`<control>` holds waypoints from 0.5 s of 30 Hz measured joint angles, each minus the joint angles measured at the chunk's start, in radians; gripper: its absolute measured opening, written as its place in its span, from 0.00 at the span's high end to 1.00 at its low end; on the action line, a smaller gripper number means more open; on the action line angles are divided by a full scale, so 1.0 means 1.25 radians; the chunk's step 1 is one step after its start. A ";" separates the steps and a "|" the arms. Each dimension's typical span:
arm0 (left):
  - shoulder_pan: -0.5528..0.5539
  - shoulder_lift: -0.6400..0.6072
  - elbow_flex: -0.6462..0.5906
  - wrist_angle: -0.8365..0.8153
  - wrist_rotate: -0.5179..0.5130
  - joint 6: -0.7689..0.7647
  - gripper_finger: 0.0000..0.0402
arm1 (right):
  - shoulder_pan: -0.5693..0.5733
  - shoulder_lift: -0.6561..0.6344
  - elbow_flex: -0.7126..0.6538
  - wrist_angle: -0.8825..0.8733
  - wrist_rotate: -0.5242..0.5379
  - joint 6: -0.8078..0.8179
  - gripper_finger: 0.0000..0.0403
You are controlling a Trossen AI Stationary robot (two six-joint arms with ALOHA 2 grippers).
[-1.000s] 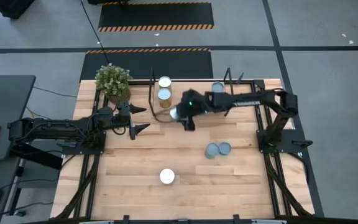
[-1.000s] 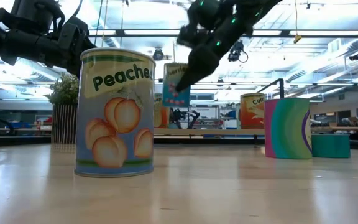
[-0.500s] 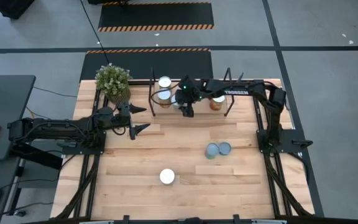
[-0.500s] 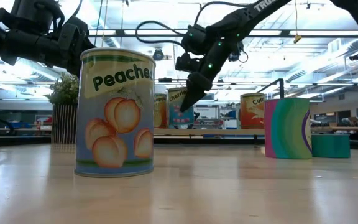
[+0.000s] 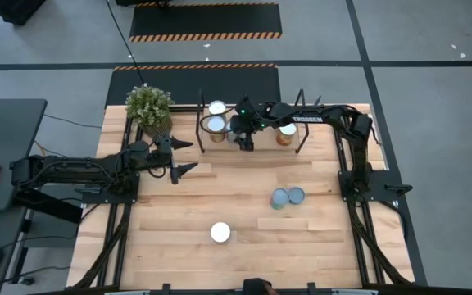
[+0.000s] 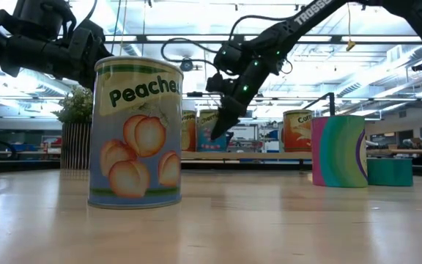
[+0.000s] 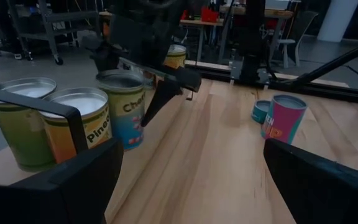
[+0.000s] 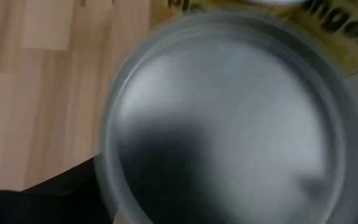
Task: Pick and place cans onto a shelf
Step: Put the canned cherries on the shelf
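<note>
My right gripper (image 5: 245, 141) reaches over the shelf (image 5: 262, 141) at the table's far side, open, tilted down over a blue-labelled can (image 7: 127, 109). That can stands upright on the shelf board, and its silver top (image 8: 229, 118) fills the right wrist view. One finger (image 7: 160, 99) slants down beside the can's wall. Two more cans (image 5: 214, 124) stand to its left on the shelf and one (image 5: 285, 133) to its right. A peaches can (image 5: 220, 233) stands near the front edge. My left gripper (image 5: 188, 157) waits open at the left.
A pink-and-green can (image 5: 279, 197) and a short teal can (image 5: 297, 195) sit side by side right of centre. A potted plant (image 5: 148, 106) stands at the far left corner, beside the shelf's black end frame (image 5: 201, 115). Bare wood lies between the arms.
My right gripper has carried the blue-labelled can toward the table's far edge and down onto the shelf. The can, hanging clear a second ago, now stands on the shelf board next to the two left cans. The gripper has not yet risen off it.
</note>
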 joint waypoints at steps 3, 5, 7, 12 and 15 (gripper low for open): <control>0.000 0.000 0.000 -0.005 0.000 -0.001 0.01 | 0.000 0.003 -0.001 -0.010 0.017 0.000 0.09; 0.000 0.000 0.000 -0.005 0.000 -0.001 0.01 | 0.000 0.001 0.004 -0.023 0.029 0.000 0.07; 0.000 0.000 0.000 -0.005 0.000 0.000 0.01 | 0.000 -0.001 0.018 -0.061 0.034 0.000 0.06; 0.000 0.000 0.000 -0.006 0.000 0.002 0.01 | 0.001 -0.003 0.070 -0.136 0.034 0.002 0.03; 0.000 0.000 0.000 -0.006 0.000 0.002 0.01 | 0.005 -0.003 0.094 -0.175 0.047 0.000 0.03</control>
